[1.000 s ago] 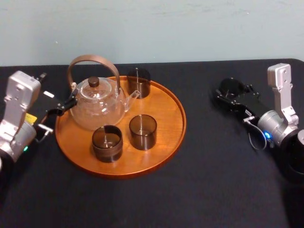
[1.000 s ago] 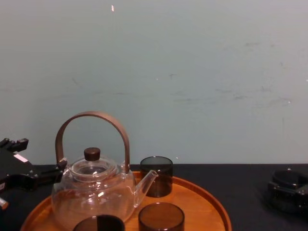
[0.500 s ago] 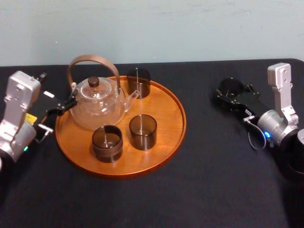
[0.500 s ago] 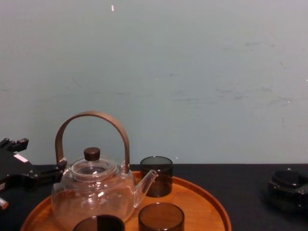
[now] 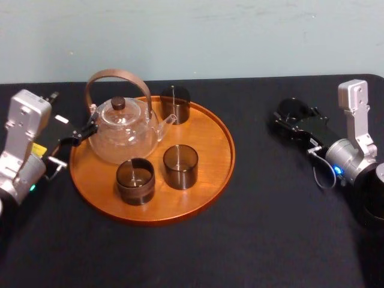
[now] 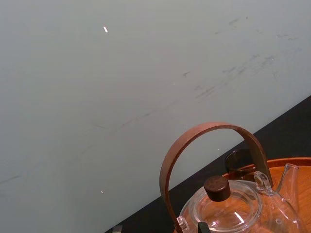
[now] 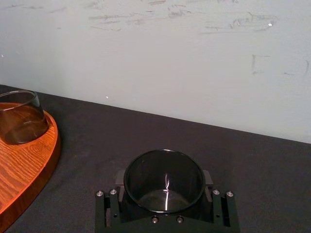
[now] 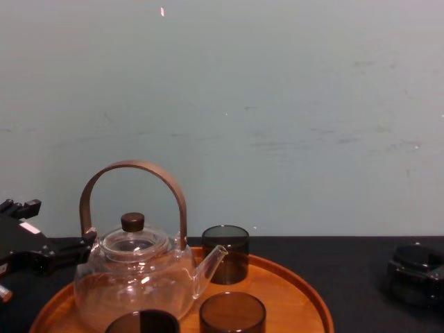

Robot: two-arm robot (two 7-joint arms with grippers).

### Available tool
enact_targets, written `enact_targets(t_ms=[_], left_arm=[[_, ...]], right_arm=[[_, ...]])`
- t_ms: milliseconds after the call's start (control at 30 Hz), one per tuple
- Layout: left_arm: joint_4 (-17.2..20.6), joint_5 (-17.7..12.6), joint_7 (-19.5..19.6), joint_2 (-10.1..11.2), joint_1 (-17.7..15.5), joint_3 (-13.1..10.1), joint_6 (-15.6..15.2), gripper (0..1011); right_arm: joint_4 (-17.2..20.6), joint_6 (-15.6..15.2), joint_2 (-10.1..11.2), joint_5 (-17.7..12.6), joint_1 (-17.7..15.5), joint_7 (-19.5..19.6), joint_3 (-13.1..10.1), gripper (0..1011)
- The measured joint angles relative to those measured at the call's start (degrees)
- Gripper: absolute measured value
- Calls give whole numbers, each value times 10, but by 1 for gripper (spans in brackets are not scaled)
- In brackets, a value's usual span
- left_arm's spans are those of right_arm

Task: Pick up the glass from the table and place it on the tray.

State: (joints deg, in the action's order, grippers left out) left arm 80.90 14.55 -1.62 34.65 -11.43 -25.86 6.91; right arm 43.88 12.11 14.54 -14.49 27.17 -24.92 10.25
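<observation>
A dark smoky glass (image 5: 292, 110) stands on the black table (image 5: 270, 210) at the right, far from the tray. My right gripper (image 5: 294, 122) is shut on it; in the right wrist view the glass (image 7: 164, 170) sits between the two black fingers (image 7: 111, 208). The round orange-brown tray (image 5: 222, 168) lies left of centre and carries a glass teapot (image 5: 123, 132) and three dark glasses (image 5: 180, 166). My left gripper (image 5: 81, 129) hangs open at the tray's left rim, beside the teapot.
The teapot's brown arched handle (image 8: 132, 170) rises well above the glasses. On the tray, bare wood (image 5: 207, 138) lies right of the front glasses. Black tabletop stretches between the tray and the right gripper. A pale wall (image 5: 240, 36) stands behind the table.
The right gripper's fingers have drawn in around the glass. The left arm and everything on the tray have stayed still.
</observation>
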Motion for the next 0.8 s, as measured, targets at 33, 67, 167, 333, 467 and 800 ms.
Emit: enact_targets(t_ms=[33,67,167,333,467,800], left_arm=[[0,0,0,0,0,0,0,1010],[0,0,0,0,0,0,0,1009],[0,0,0,0,0,0,0,1010],[0,0,0,0,0,0,0,1010],[0,0,0,0,0,0,0,1010],[0,0,0,0,0,0,0,1010]], right_arm=[[0,0,0,0,0,0,0,905],[0,0,0,0,0,0,0,905],[0,0,0,0,0,0,0,905],[1,0,0,0,0,0,0,905],[1,0,0,0,-1,0,0,905],[1,0,0,0,-1,0,0,905]])
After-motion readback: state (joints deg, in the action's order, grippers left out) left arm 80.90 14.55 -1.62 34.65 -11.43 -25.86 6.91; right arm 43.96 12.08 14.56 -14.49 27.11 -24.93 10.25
